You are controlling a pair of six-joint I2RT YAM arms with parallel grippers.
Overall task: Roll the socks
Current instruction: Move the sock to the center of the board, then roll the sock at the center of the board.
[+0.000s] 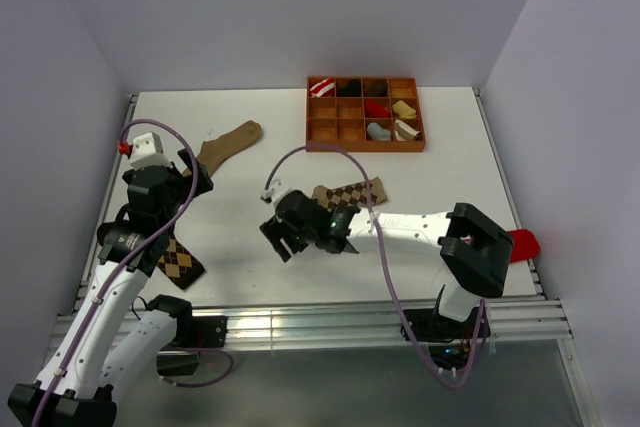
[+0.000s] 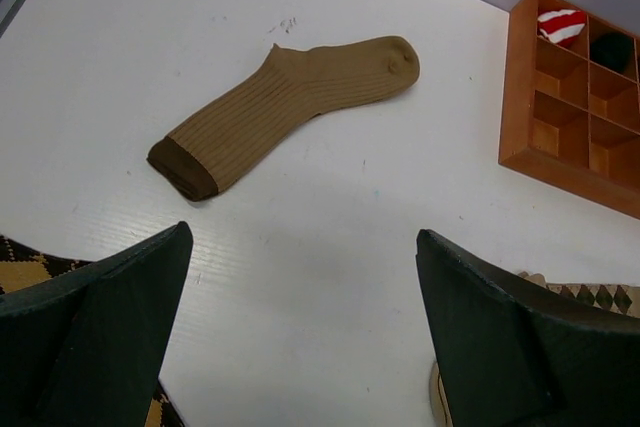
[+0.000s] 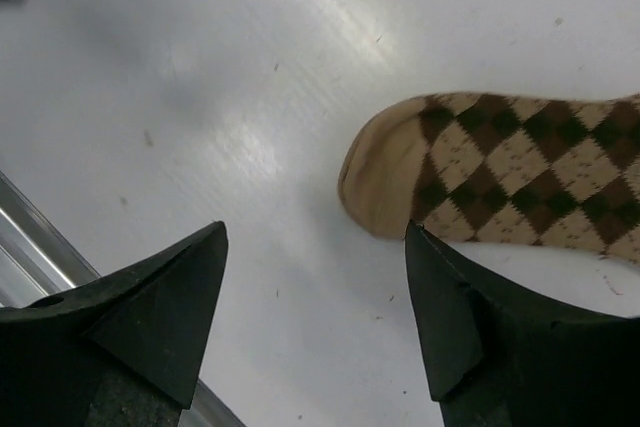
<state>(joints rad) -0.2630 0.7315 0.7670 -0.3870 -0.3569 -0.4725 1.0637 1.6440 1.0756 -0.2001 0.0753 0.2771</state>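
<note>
Two tools, both open, nothing held.

Nearest me: darker argyle sock (image 1: 180, 259) lies flat on the counter (image 1: 250, 267), well to the near-left of the wooden tray (image 1: 365, 147). It's partly hidden under the left arm (image 1: 105, 292).

Right tool (image 3: 315, 232) hangs over the counter on the near side of the tray, a bit left of it. Jaws are spread, with only bare counter between them.

Lighter argyle sock (image 3: 500, 167) lies flat and unrolled just near of the tray. Its toe end is just beside the right tool; I can't tell if they touch.

Left tool (image 2: 302, 237) is well left of the tray, jaws wide over bare counter, apart from every sock.

Long tan sock (image 2: 280, 107) lies flat just left of the tray, toe toward it, dark cuff pointing away.

Inside the tray, nearest row, third cell from the left: small grey sock (image 1: 377, 131). I can't tell whether it's rolled. Far row, leftmost cell holds a red-and-white striped bundle (image 1: 322, 87). A few other cells hold black, red and cream bundles, too small for me to make out.
</note>
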